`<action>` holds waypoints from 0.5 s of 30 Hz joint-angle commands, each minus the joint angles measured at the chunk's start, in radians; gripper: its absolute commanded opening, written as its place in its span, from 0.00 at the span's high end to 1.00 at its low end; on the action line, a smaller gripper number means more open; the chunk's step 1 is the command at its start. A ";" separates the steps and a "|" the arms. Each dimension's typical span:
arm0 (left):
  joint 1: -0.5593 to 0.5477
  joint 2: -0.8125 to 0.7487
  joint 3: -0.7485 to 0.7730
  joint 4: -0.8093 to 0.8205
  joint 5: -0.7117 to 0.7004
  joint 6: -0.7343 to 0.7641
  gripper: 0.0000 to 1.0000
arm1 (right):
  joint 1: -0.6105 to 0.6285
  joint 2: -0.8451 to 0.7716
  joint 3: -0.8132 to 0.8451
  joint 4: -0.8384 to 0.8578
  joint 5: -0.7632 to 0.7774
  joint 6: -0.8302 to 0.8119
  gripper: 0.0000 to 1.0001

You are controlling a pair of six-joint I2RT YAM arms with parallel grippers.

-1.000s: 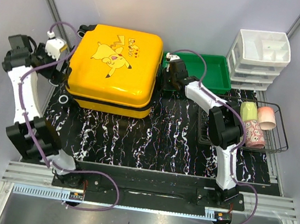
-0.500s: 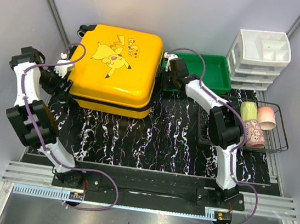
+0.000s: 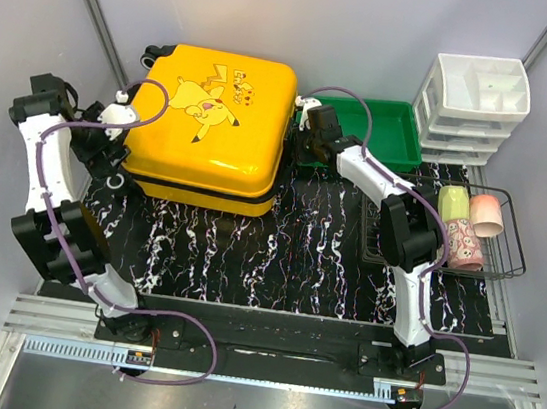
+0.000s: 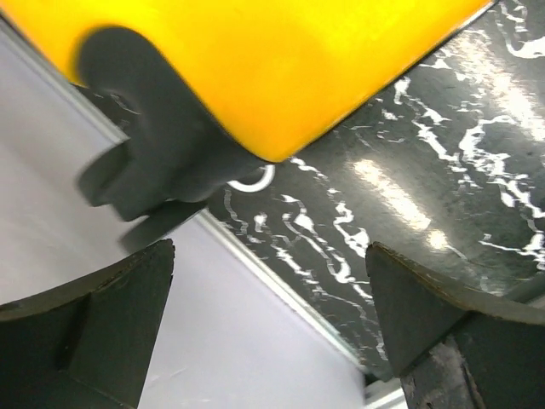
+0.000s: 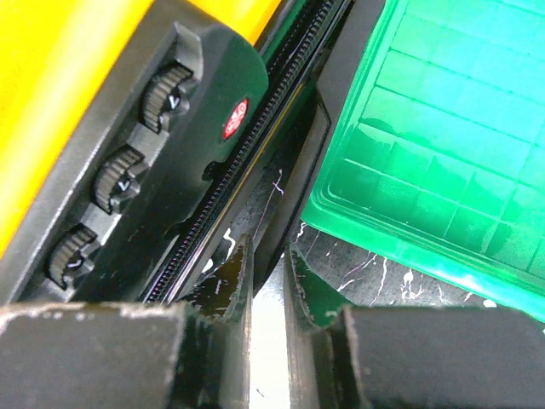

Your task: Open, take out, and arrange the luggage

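The luggage (image 3: 209, 120), a yellow hard-shell suitcase with a cartoon print, lies flat and closed at the back left of the mat. My left gripper (image 3: 111, 148) hangs wide open beside its left front corner. In the left wrist view the yellow shell (image 4: 298, 68) and a black wheel housing (image 4: 162, 162) fill the top, and nothing lies between the fingers of that gripper (image 4: 268, 251). My right gripper (image 3: 299, 147) sits at the suitcase's right side. Seen from the right wrist, it (image 5: 266, 251) is pinched on the suitcase's black carry handle (image 5: 269, 341) below the zipper (image 5: 247, 145) and the dial lock (image 5: 162, 162).
A green tray (image 3: 394, 130) stands right of the suitcase, close against the right gripper; its ribbed floor (image 5: 443, 128) shows in the right wrist view. White drawers (image 3: 473, 105) stand at the back right. A wire basket (image 3: 510, 246) holding cups sits at the right edge. The wall is near the left arm.
My left arm has moved slightly down and forward along the suitcase's left side to its left front corner, and its jaws have widened slightly. The right arm and the suitcase have not moved.
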 commanded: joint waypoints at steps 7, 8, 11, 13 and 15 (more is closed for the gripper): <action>0.013 0.114 0.200 -0.041 -0.086 0.306 0.01 | 0.020 -0.045 0.005 -0.096 -0.073 -0.095 0.89; 0.025 0.128 0.197 -0.037 -0.084 0.347 0.01 | 0.018 -0.044 0.009 -0.097 -0.074 -0.095 0.89; 0.028 0.166 0.196 -0.002 -0.086 0.391 0.01 | 0.018 -0.040 0.012 -0.097 -0.076 -0.095 0.89; 0.027 0.185 0.193 0.006 -0.064 0.435 0.01 | 0.017 -0.034 0.015 -0.097 -0.081 -0.095 0.89; 0.027 0.189 0.165 0.061 -0.031 0.443 0.01 | 0.018 -0.028 0.018 -0.097 -0.087 -0.095 0.89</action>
